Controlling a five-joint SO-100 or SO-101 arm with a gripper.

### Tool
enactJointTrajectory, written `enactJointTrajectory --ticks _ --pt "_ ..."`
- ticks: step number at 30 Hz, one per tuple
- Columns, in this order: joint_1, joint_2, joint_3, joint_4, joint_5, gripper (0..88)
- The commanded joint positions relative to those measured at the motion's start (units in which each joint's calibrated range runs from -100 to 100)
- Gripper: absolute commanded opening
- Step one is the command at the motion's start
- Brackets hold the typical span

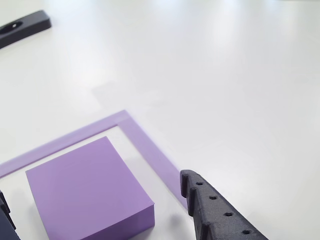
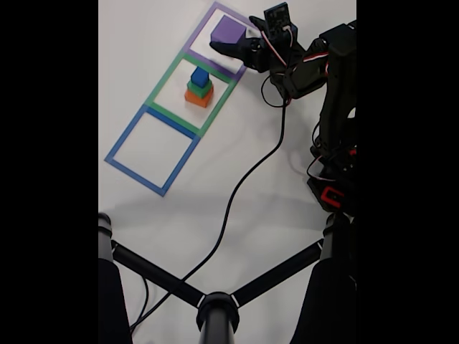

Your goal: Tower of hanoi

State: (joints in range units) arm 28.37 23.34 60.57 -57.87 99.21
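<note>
The purple block [image 1: 87,192] sits inside the purple tape square [image 1: 145,142], and the claw [image 1: 100,210] hangs wide open and empty, one finger on each side of it.

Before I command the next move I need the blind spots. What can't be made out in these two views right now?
- Gripper: in the other view both fingers are cut off by the bottom edge.
- Purple block: contact with the fingers is not visible in the other view; in the fixed view the gripper covers its side.
- Stack of blue, green and orange blocks: too small in the fixed view to judge alignment.
</note>
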Motion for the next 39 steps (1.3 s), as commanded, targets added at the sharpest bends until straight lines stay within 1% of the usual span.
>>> enactJointTrajectory --ticks 1,8,30,39 --pt "-0.9 0.0 -1.2 -2.6 0.8 41.8" --pt "-1.9 1.9 -1.6 -4.7 0.8 41.0" --pt "-2.4 6.5 -4.8 -4.3 0.8 39.8" --pt "-2.7 6.9 -5.1 -4.5 0.8 35.6"
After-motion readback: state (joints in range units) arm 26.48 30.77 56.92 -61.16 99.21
